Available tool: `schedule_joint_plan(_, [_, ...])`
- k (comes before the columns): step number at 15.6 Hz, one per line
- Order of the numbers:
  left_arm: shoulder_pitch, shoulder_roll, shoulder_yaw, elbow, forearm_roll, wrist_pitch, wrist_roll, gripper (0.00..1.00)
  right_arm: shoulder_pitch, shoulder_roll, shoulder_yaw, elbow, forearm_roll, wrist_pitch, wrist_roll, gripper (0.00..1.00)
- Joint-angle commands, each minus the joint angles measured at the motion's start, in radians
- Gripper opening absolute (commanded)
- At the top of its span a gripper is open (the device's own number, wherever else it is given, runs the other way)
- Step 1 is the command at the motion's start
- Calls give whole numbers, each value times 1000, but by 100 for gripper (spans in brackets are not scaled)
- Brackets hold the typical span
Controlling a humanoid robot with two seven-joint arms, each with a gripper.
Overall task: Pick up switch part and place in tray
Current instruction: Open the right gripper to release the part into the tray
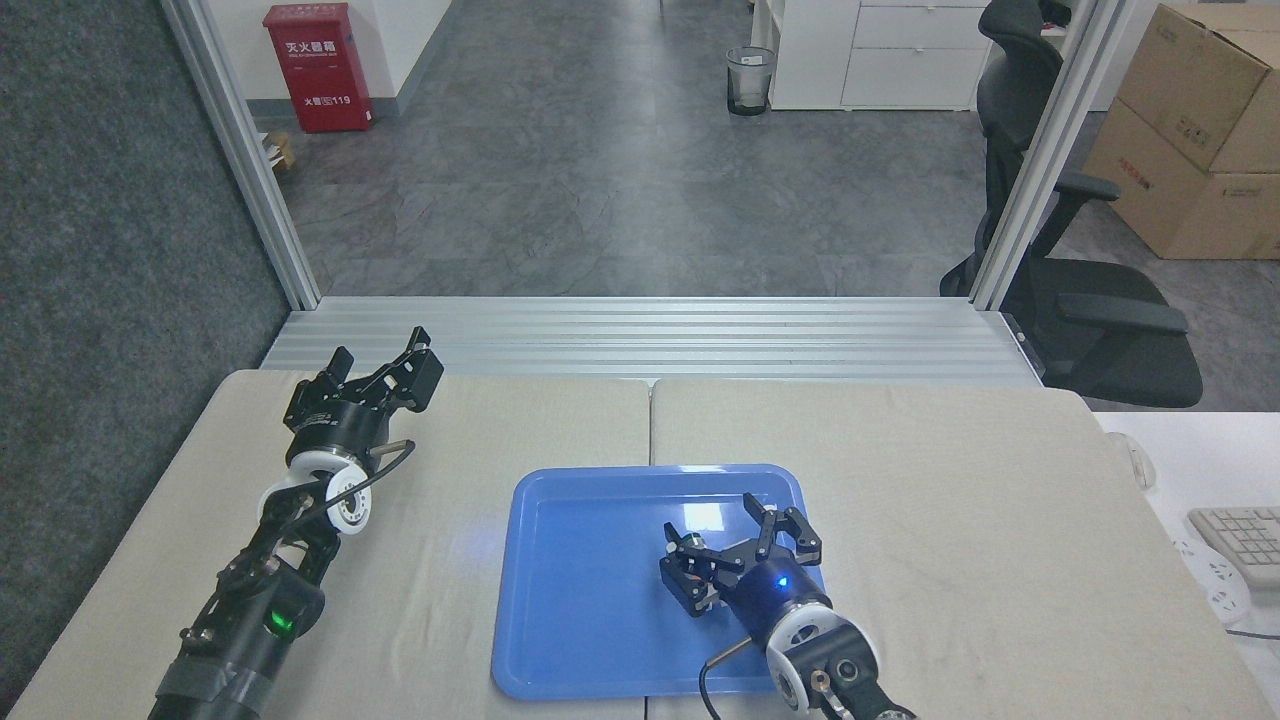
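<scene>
Right gripper (735,550) sat low over the tray (580,620), right-hand half, jaws spread wide apart, nothing clamped between them. Black linkage fingers (683,585), dark cylindrical body with a blue LED lit, white ring at the wrist. The tray was glossy blue plastic, a shallow rectangle with rounded corners and a raised rim, and a ceiling light glared off its floor. The switch part (692,546) looked to be inside the tray, just beside the gripper's left finger, but only a small silvery bit showed. The rest was hidden by the black fingers, so I couldn't tell its long axis or which way the tip pointed. Left gripper (385,365) was well away from the tray, near the far-left corner of the table (1000,480), jaws apart and empty, with a green LED lower down the arm. The tabletop was matte beige fabric in two panels with a seam down the middle. The tray straddled that seam at the near edge.
</scene>
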Motion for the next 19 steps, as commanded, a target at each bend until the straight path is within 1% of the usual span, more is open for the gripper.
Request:
schedule_joint_plan(1, [0,0,0,0,0,0,0,100,-189,26,-183,138,-34,10,-2,98])
schedule_joint_plan(2, [0,0,0,0,0,0,0,100,-232,11,-183,187,-34,10,-5,98])
schedule_joint_plan(3, [0,0,0,0,0,0,0,100,-250,3,-183,223,-34,7,-15,98])
schedule_joint_plan(5, [0,0,0,0,0,0,0,100,-257,1,-168,283,-33,5,-35,98])
schedule_joint_plan(8, [0,0,0,0,0,0,0,100,-258,1,-164,338,-25,5,-42,98])
schedule_joint_plan(10, [0,0,0,0,0,0,0,100,-274,-2,-166,346,-22,5,-49,98])
schedule_joint_plan(12, [0,0,0,0,0,0,0,100,-287,-35,-169,367,-27,5,-51,98])
schedule_joint_plan(16, [0,0,0,0,0,0,0,100,-358,-42,-171,465,-36,2,-51,98])
schedule_joint_plan(18, [0,0,0,-1,0,0,0,100,-398,-32,-168,513,-38,-1,-51,98])
schedule_joint_plan(19, [0,0,0,0,0,0,0,100,-402,-29,-168,531,-38,-8,-52,98])
